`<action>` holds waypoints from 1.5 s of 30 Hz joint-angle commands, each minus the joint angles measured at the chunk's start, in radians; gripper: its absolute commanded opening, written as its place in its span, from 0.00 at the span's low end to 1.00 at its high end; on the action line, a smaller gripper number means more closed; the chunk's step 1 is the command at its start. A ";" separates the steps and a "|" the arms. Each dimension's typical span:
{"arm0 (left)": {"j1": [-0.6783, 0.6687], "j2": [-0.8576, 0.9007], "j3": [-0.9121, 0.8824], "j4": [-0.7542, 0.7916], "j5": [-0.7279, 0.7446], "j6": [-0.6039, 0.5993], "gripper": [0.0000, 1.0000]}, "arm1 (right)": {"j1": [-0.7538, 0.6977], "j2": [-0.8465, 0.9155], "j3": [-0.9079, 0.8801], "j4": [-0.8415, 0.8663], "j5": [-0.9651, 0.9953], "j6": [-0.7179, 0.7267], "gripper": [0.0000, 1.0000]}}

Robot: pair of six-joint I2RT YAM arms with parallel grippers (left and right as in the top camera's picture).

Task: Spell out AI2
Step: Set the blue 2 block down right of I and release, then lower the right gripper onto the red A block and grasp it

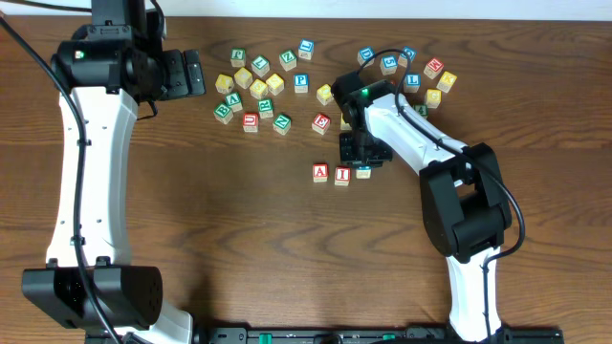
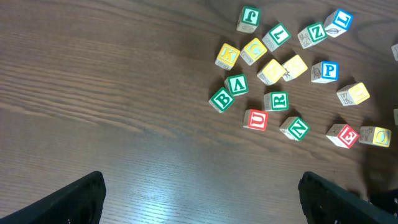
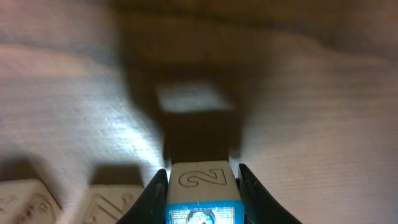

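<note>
1. Two of the three characters already lie in a row on the desk [image 1: 239,239]: A [image 1: 320,173] and, just to its right, I [image 1: 342,176].
2. The step in hand is, I judge, placing the last one. The 2 block [image 3: 202,186] is pinched between the fingers of the right end effector [image 3: 202,173], and overhead it shows just right of I, roughly in line.
3. Whether the 2 block rests on the desk or hangs just above it, I cannot tell.
4. The next move calls for settling it level with I, near but not shoving it. The fingers then part and lift straight off, so the row is not knocked.
5. The left end effector [image 2: 199,186] is spread wide and empty, over bare desk to the left of the loose blocks [image 2: 275,101].
6. Only the right wrist view shows the digit 2 and the pinch; overhead, the arm's head hides the grip and the block's face is too small to read.
7. Only overhead shows the whole row and its spacing. The right wrist view catches two blocks at its lower left, blurred.
8. The left wrist view gives the loose letters clearly but misses the row.
</note>
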 commanded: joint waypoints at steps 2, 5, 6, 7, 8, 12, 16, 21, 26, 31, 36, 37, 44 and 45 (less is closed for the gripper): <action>0.002 0.003 0.000 -0.004 -0.002 -0.008 0.98 | 0.002 0.005 -0.021 0.014 0.005 0.028 0.14; 0.002 0.003 0.000 -0.004 -0.002 -0.009 0.98 | 0.002 0.005 -0.020 0.002 0.000 0.027 0.22; 0.002 0.003 0.000 -0.004 -0.001 -0.009 0.98 | 0.002 0.005 -0.020 -0.004 -0.008 0.027 0.23; 0.002 0.003 0.000 -0.004 -0.002 -0.008 0.98 | 0.002 0.005 -0.020 -0.008 -0.014 0.027 0.24; 0.002 0.003 0.000 -0.004 -0.001 -0.009 0.98 | 0.002 0.004 -0.018 -0.014 -0.021 0.027 0.25; 0.003 0.003 0.000 -0.004 -0.002 -0.008 0.98 | 0.002 0.001 -0.009 -0.024 -0.025 0.011 0.32; 0.003 0.003 0.000 -0.004 -0.002 -0.009 0.98 | 0.002 -0.010 0.002 -0.028 -0.025 0.000 0.37; 0.002 0.003 0.000 -0.004 -0.002 -0.009 0.98 | 0.002 -0.028 0.002 -0.032 -0.024 -0.003 0.40; 0.003 0.003 0.000 -0.004 -0.001 -0.008 0.98 | -0.002 -0.079 0.002 -0.035 -0.014 -0.003 0.41; 0.003 0.003 0.000 -0.004 -0.001 -0.009 0.98 | -0.006 -0.153 0.002 -0.037 -0.006 -0.018 0.42; 0.003 0.003 0.000 -0.004 -0.001 -0.009 0.98 | 0.000 -0.223 0.002 -0.026 -0.027 -0.051 0.38; 0.002 0.003 0.000 -0.004 -0.001 -0.008 0.98 | 0.001 -0.226 0.002 -0.022 -0.038 -0.058 0.37; 0.003 0.003 0.000 -0.004 -0.002 -0.009 0.98 | 0.056 -0.204 0.000 0.020 -0.139 -0.082 0.29; 0.002 0.003 0.000 -0.004 -0.002 -0.009 0.97 | 0.069 -0.200 0.000 0.023 -0.139 -0.082 0.28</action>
